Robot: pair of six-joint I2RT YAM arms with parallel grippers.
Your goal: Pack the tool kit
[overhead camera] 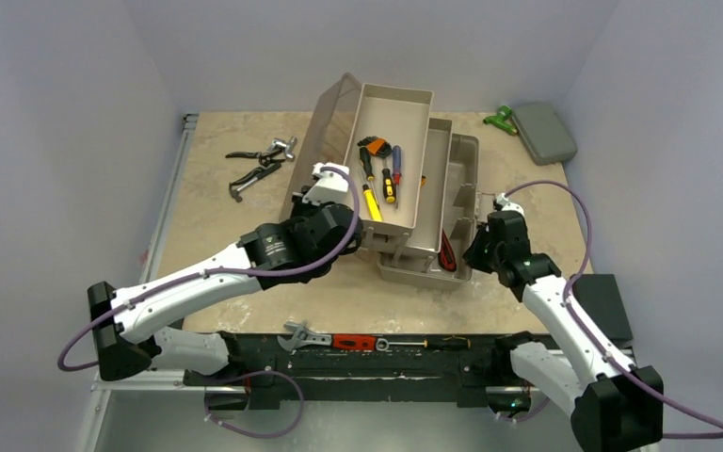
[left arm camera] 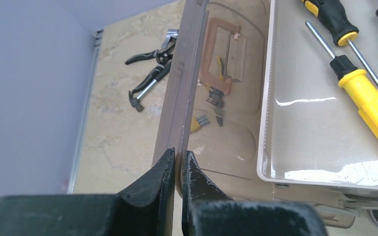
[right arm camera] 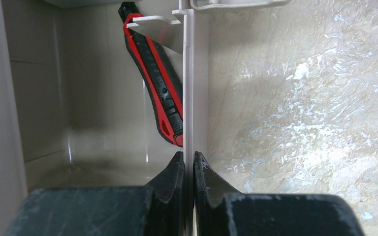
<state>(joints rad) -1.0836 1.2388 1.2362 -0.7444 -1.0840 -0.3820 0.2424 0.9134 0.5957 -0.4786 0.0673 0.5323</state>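
Note:
The beige toolbox [overhead camera: 461,202] stands open mid-table, its fold-out tray [overhead camera: 405,104] raised and holding several screwdrivers [overhead camera: 388,179]. The smoky lid [overhead camera: 325,127] stands up at the left. My left gripper [overhead camera: 325,179] is shut on the lid's edge [left arm camera: 184,98]; the pinkish handle [left arm camera: 207,69] shows through it. My right gripper [overhead camera: 491,218] is shut on the toolbox's right wall [right arm camera: 188,98]. A red and black utility knife [right arm camera: 157,78] lies inside the box against that wall. Yellow screwdrivers [left arm camera: 369,103] lie in the tray.
Pliers and a small hammer [overhead camera: 259,160] lie on the table left of the lid, also in the left wrist view [left arm camera: 150,73]. A flat grey case [overhead camera: 544,132] and a green item [overhead camera: 501,119] sit far right. A wrench [overhead camera: 303,335] and tools lie on the black front rail.

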